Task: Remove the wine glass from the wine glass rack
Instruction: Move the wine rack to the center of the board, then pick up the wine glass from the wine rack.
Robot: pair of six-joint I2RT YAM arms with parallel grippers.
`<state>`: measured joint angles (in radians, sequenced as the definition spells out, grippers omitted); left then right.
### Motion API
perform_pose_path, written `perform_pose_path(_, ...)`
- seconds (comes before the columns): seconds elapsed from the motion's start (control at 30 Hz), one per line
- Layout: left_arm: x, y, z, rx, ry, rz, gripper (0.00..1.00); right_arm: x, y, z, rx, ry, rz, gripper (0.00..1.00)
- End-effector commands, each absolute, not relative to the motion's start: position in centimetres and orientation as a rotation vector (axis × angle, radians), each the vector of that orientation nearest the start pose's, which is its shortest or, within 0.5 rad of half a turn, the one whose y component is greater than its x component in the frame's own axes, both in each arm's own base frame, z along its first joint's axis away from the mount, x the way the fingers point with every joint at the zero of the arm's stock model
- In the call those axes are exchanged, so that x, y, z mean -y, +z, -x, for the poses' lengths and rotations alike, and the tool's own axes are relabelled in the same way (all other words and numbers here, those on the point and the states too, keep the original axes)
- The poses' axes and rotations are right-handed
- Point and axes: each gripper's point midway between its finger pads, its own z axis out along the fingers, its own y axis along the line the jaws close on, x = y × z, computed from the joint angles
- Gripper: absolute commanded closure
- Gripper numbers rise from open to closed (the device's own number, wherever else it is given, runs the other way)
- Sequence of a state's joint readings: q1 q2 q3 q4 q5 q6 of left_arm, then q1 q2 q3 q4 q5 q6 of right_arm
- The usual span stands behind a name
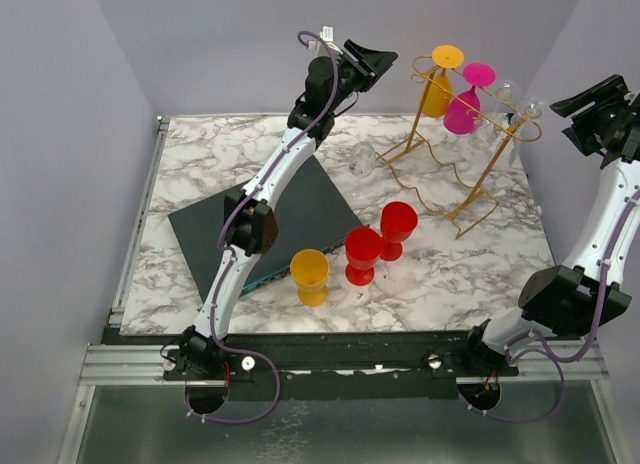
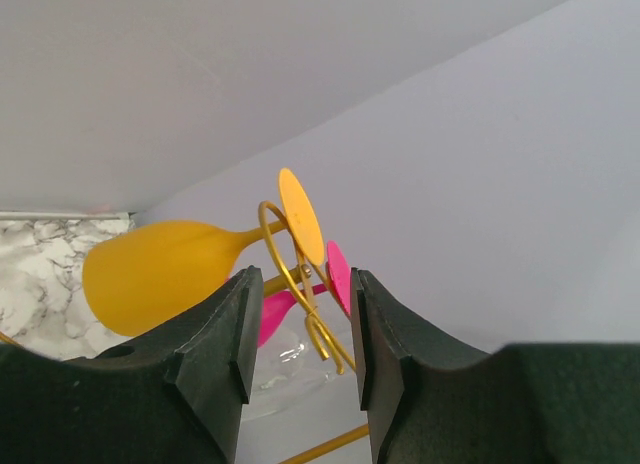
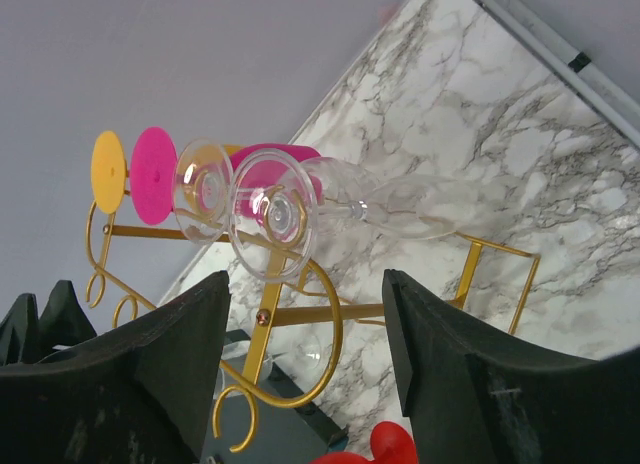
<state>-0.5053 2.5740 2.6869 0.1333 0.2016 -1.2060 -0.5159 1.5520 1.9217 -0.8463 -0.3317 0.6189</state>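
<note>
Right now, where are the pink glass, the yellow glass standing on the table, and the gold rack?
pink glass (image 1: 462, 115), top view, on its bowl.
yellow glass on the table (image 1: 310, 268), top view, on its bowl.
gold rack (image 3: 259, 342), right wrist view, on its upright bar.

blocked: wine glass rack (image 3: 263, 336) scroll crosses bases of clear glasses (image 3: 273, 212) | free: table (image 1: 500, 254) beside rack

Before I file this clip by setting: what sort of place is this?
Probably a robot test cell, not a real bar: plain grey walls box in a marble-patterned table, the left arm and right arm bolt to an aluminium rail, and the wine glass rack looks like a staged prop.
</note>
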Motion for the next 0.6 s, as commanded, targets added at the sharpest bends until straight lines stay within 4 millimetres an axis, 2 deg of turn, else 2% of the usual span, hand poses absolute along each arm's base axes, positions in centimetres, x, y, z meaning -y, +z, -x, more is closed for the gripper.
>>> perform_pose_path(0.0, 40.6, 43.3, -56.5, -1.406, -1.583, 0.254, 0.54, 12.4, 37.7, -40.4, -1.826, 0.510, -0.895, 0.32)
perform_pose_path(0.2, 40.9, 42.7, -55.9, -1.448, -1.591, 0.226, 0.54, 12.5, 36.5, -41.4, -1.831, 0.540, -0.865, 0.35)
perform_pose_path(0.3, 40.9, 42.3, -55.4, -1.479, -1.575, 0.194, 0.54, 13.1, 36.4, -41.5, -1.816, 0.507, -0.873, 0.36)
perform_pose_path(0.57, 40.2, 42.9, -53.7, -1.516, -1.572, 0.128, 0.54, 14.5, 36.1, -42.1, -1.794, 0.515, -0.899, 0.38)
